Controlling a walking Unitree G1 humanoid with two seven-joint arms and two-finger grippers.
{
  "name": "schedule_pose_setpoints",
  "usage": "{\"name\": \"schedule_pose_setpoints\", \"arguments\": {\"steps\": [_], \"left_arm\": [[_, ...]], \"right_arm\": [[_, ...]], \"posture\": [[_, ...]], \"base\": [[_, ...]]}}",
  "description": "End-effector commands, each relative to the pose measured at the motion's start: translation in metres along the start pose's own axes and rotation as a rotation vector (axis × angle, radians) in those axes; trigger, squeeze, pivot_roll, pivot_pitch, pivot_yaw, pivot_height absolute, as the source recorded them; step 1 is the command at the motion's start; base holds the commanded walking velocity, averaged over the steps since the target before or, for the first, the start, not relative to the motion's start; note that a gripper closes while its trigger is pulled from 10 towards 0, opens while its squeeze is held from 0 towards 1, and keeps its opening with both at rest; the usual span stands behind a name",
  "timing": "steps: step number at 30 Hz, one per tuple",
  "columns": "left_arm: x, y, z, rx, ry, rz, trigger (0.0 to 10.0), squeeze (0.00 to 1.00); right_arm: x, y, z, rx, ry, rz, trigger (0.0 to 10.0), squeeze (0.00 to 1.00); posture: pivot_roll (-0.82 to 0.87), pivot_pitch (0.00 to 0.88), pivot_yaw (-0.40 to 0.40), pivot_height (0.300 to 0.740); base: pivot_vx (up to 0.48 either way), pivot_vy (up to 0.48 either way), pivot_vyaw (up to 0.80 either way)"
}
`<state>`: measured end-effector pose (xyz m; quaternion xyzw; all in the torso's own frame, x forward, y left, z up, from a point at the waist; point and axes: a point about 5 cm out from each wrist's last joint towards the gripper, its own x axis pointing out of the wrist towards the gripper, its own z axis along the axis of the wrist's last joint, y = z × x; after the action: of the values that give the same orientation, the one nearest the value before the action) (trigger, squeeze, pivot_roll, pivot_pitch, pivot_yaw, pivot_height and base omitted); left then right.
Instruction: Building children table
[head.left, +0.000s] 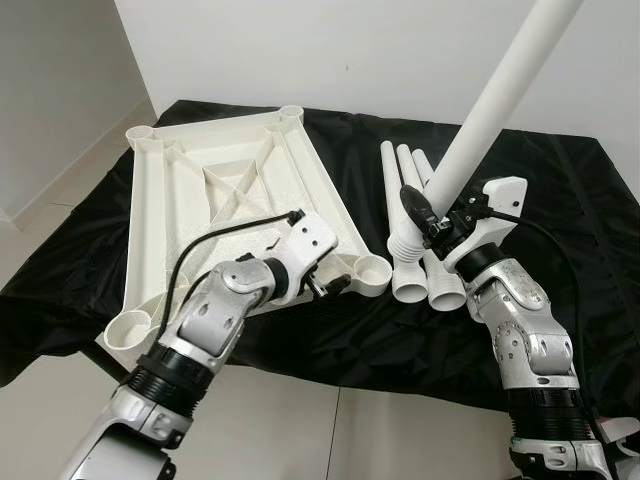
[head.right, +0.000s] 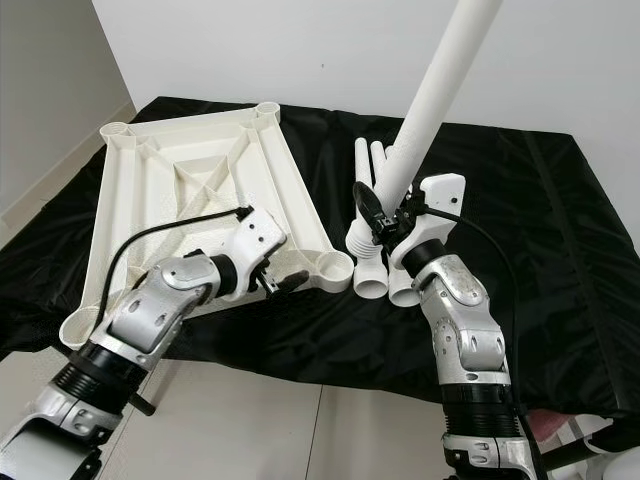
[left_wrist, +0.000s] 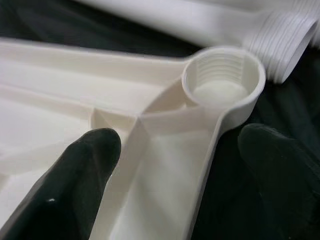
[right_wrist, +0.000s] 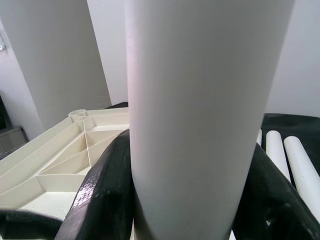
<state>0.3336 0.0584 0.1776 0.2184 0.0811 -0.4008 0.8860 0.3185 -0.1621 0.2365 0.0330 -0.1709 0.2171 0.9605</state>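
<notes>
Now the right pincer (head.left: 425, 215) is clamped on a white table leg (head.left: 490, 110), holding it tilted up above the black-covered worktop (head.left: 560, 200), just over three more legs (head.left: 405, 230) lying side by side with their threaded ends toward the robot. Beside those legs the white tabletop (head.left: 230, 190) lies upside down, ribs showing, a round socket at each corner. At its near right corner the left pincer (head.left: 335, 285) stands apart, its fingers (left_wrist: 75, 170) straddling the rim just short of the threaded socket (left_wrist: 222, 77).
</notes>
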Motion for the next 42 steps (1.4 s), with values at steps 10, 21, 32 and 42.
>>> {"name": "schedule_pose_setpoints", "arguments": {"steps": [10,21,32,42], "left_arm": [[0.001,0.002,-0.007,0.016,0.043,0.066,10.0,0.0],[-0.002,-0.009,-0.017,0.098,0.067,-0.114,10.0,0.0],[-0.003,-0.024,-0.027,0.118,0.1,-0.261,0.0,0.0],[-0.005,-0.022,-0.024,0.132,0.082,-0.272,0.0,0.0]], "right_arm": [[-0.005,-0.001,0.004,-0.026,0.009,0.012,10.0,0.0],[-0.004,-0.001,0.005,-0.026,0.014,0.013,10.0,0.0],[-0.002,-0.003,0.007,-0.037,0.015,0.024,10.0,0.0],[-0.003,-0.002,0.007,-0.037,0.022,0.036,10.0,0.0]], "posture": [[-0.15,0.127,0.058,0.74],[-0.15,0.139,0.056,0.74],[-0.14,0.14,0.054,0.74],[-0.14,0.142,0.05,0.74]], "base": [[0.0,0.0,0.0],[0.0,0.0,0.0],[0.0,0.0,0.0],[0.0,0.0,0.0]]}}
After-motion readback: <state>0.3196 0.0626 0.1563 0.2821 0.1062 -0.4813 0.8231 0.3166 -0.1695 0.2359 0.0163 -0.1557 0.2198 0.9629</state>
